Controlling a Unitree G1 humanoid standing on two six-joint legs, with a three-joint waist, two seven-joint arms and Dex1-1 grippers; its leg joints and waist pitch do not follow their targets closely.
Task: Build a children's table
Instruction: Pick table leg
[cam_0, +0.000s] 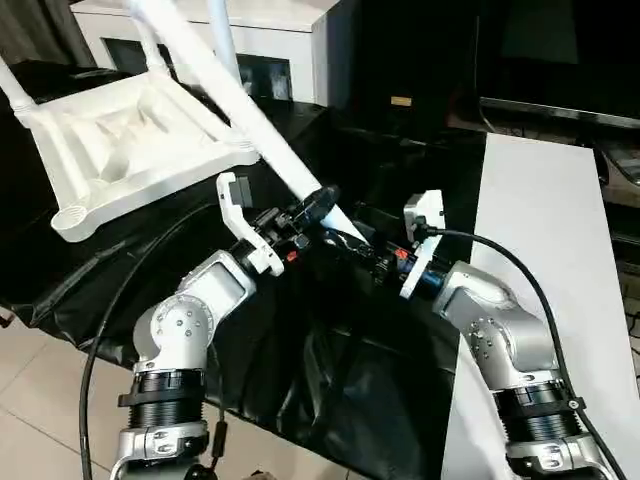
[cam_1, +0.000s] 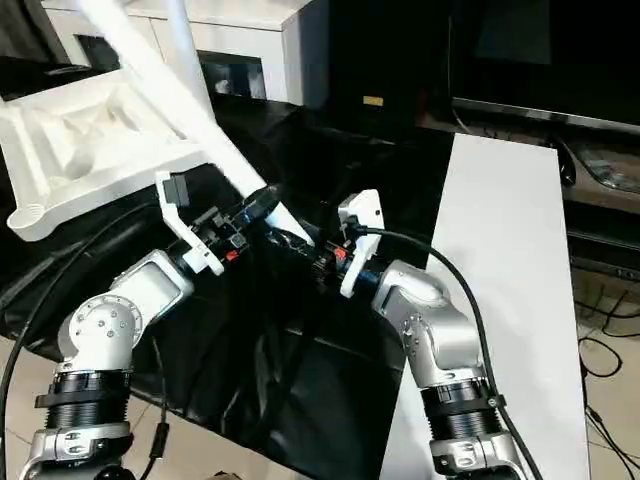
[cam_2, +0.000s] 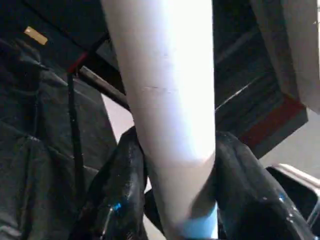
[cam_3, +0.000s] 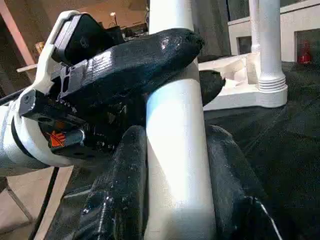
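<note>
A white children's table (cam_0: 130, 140) is lying upside down on a surface draped in black sheeting (cam_0: 330, 380), its ribbed underside facing up and already-fitted legs rising from its corners toward the top of the head-camera views. One long white tapered leg (cam_0: 250, 115) is slanting down past the table's right side toward the robot, and both arms are meeting at its lower end. The left gripper (cam_0: 315, 205) is reaching in from the left, its two black fingers (cam_2: 120, 185) sitting on either side of the leg and pressing against it, as the left wrist view is showing close up. The right gripper (cam_0: 350, 240) is coming in from the right, just below the left one on the same leg, with its fingers (cam_3: 127, 175) closed snugly around the white shaft; the right wrist view is also showing one left-gripper finger lying across the leg just beyond them. A white panel (cam_0: 540, 270) is lying flat to the robot's right, and a white cabinet (cam_0: 270, 40) is standing behind the table.
</note>
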